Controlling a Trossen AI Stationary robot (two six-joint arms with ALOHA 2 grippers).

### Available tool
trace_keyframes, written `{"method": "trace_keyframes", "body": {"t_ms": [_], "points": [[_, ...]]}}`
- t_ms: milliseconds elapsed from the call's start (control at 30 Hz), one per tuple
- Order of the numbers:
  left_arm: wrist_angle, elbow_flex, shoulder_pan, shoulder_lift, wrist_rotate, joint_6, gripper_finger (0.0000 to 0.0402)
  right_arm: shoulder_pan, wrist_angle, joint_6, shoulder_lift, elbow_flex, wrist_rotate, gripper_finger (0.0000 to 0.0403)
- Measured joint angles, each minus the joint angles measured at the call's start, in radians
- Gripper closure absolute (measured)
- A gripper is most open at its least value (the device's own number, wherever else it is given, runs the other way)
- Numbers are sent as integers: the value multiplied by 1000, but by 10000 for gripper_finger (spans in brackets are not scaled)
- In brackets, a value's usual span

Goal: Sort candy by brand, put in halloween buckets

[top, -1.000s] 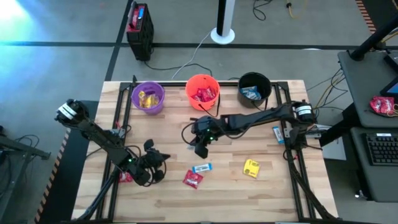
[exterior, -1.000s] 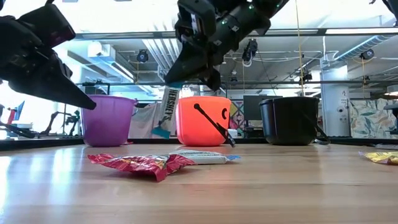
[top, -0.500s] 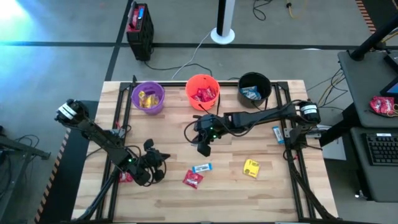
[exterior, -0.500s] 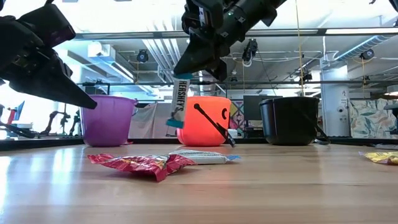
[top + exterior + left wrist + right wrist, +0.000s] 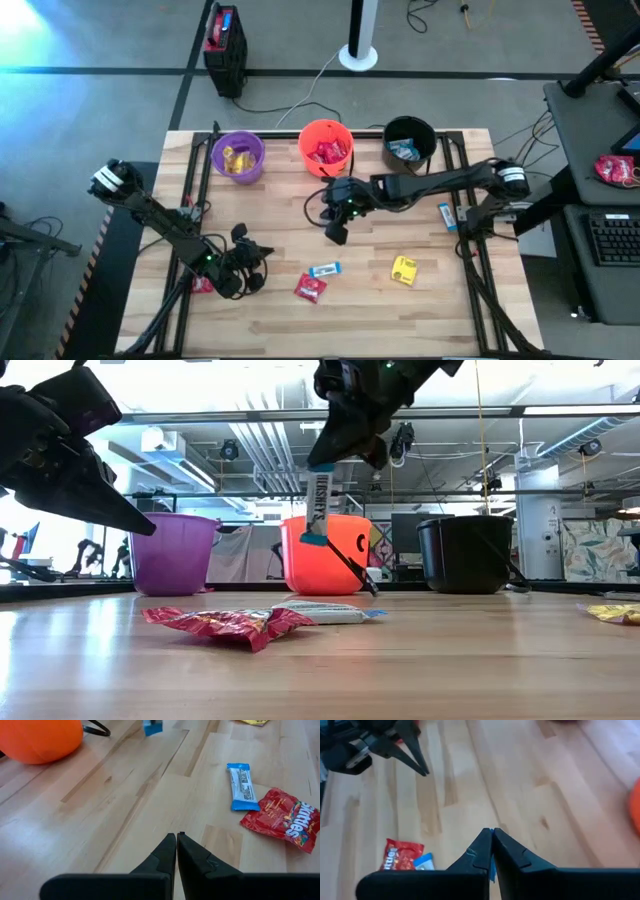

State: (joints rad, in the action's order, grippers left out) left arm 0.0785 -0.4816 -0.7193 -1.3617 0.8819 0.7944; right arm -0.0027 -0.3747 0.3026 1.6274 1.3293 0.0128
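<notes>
The right gripper (image 5: 345,455) pinches a blue-and-white candy bar (image 5: 317,510) that hangs below it, in front of the orange bucket (image 5: 325,555). The left gripper (image 5: 176,837), fingers pressed together, is above the table (image 5: 440,310), with a red packet (image 5: 281,817) ahead.

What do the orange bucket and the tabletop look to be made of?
The orange bucket looks like smooth moulded plastic: uniform colour, soft sheen, thin black handle. The tabletop looks like light wooden planks with a matte finish: grain and board seams show.

a wooden table (image 5: 280,320) carries three buckets (image 5: 324,146) and scattered candy packets (image 5: 310,288).
</notes>
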Motion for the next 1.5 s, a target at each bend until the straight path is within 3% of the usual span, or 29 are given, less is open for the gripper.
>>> {"method": "trace_keyframes", "body": {"t_ms": [267, 500, 600, 833, 900, 1033, 1200, 1367, 1500], "points": [[0, 0, 0, 0, 0, 0, 402, -12, -127, -7, -82, 0, -83, 395], [0, 0, 0, 0, 0, 0, 402, -63, -300, -8, -204, 0, -281, 395], [1, 0, 0, 0, 0, 0, 402, -106, -375, 3, -269, 0, -404, 395], [1, 0, 0, 0, 18, -4, 402, -253, -536, 53, -361, 2, -845, 395], [1, 0, 0, 0, 27, -7, 402, -317, -547, 55, -364, 1, -897, 395], [1, 0, 0, 0, 29, -15, 402, -449, -540, 46, -342, -10, -894, 395], [1, 0, 0, 0, 29, -15, 402, -576, -540, 46, -268, -28, -815, 395], [1, 0, 0, 0, 29, -15, 402, -623, -573, 98, -190, -31, -684, 384], [0, 0, 0, 0, 29, -15, 402, -623, -570, 98, -158, -31, -675, 346]]}}
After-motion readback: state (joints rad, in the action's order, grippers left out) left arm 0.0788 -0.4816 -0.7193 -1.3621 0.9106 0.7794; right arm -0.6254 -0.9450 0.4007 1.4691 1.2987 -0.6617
